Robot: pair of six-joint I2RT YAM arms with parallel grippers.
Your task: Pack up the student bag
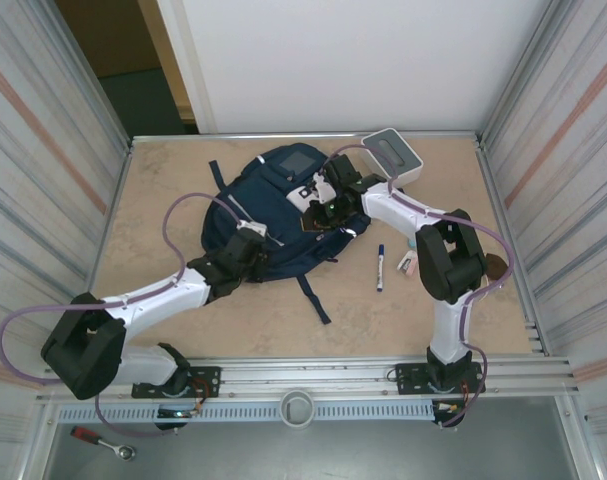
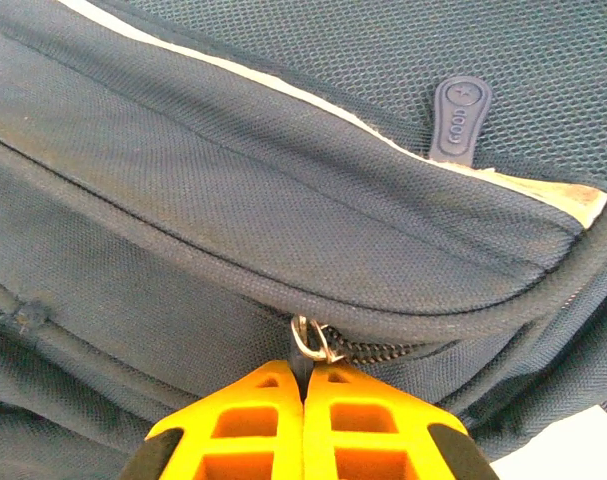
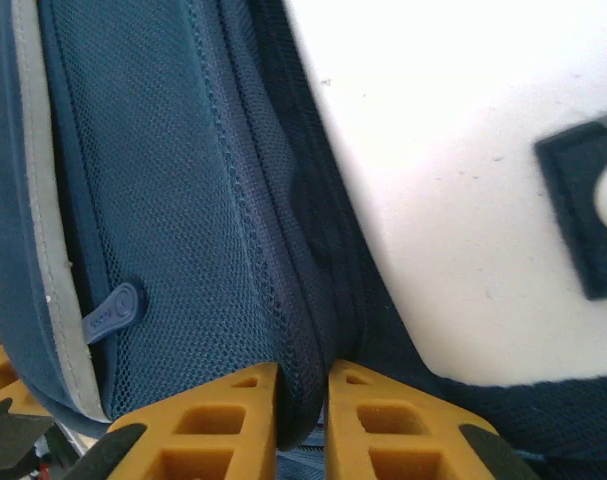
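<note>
On the table, left claw and right claw pinch student bag.

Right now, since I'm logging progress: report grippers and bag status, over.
Left gripper shut at the zip ring. Right gripper pinching a fold of the student bag. Marker lies apart on the table.

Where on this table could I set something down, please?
Bare tabletop lies between the student bag and the left wall, and in front of the bag, toward the near edge. Right of the bag it is crowded: marker, white box, right arm.
</note>
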